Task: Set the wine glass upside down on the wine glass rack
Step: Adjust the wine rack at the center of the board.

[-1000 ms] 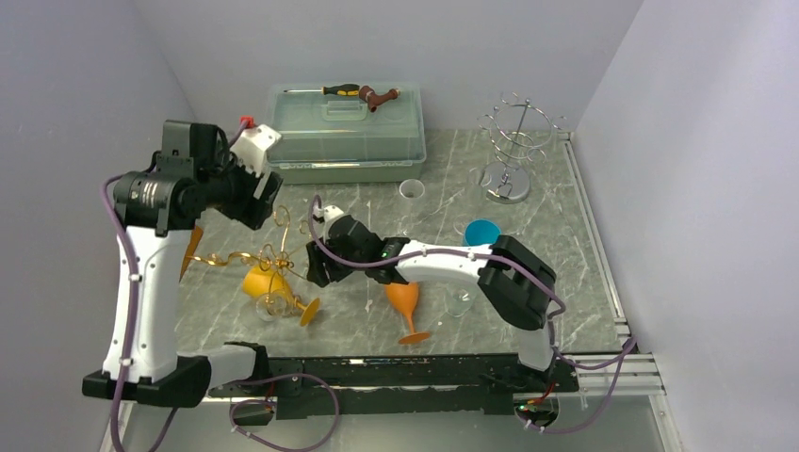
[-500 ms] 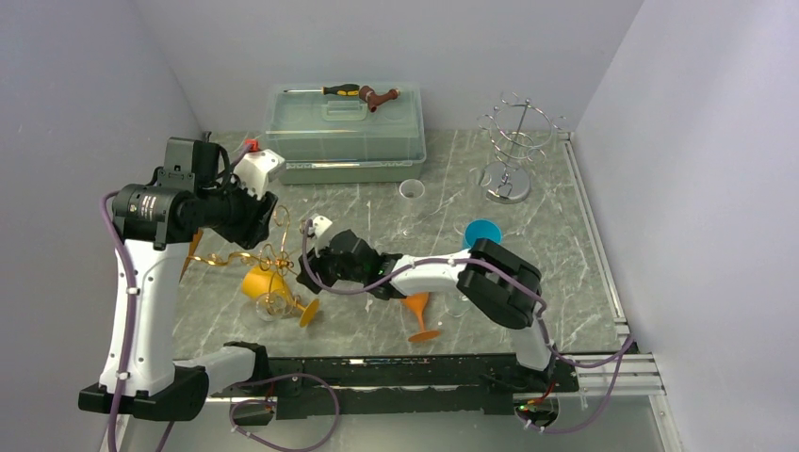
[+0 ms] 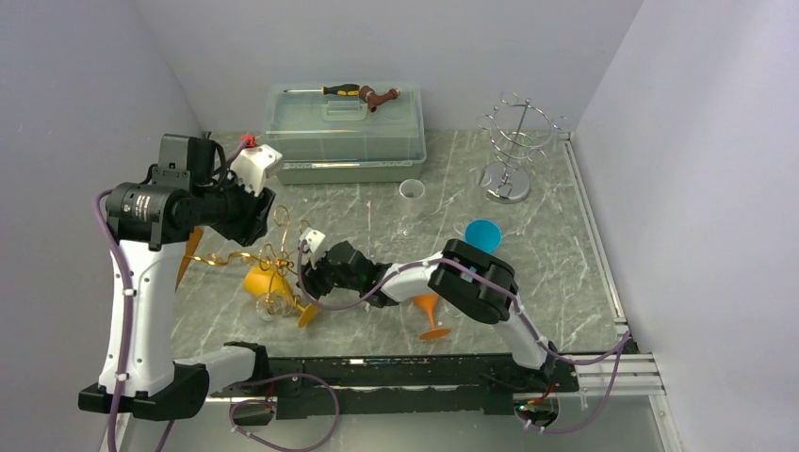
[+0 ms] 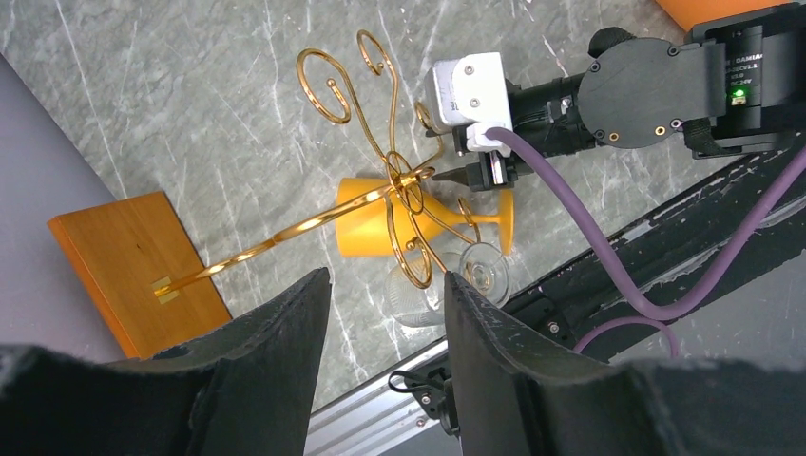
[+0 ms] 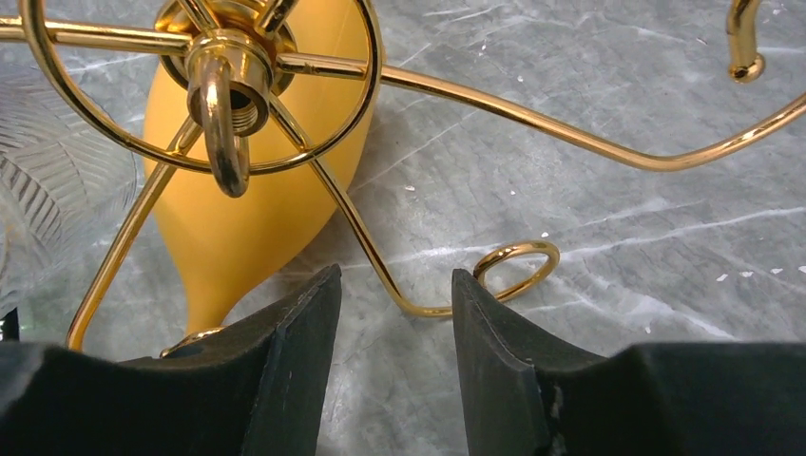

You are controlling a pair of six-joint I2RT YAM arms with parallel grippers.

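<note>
Both jaws are seen open, with nothing gripped. The left jaws, narrowed from a wider gape, are held high above the table (image 3: 528,217). The right jaws have been brought lower and further left, close to the rack (image 4: 314,223), one wire curl showing just beyond their tips. The rack is tipped over on its side, with its hub over the yellow glass (image 4: 366,228), which lies on its side on the table. A clear glass (image 4: 485,271) lies just beside it. Nothing is hung yet; the glass probably has to be freed first, or the rack righted.
</note>
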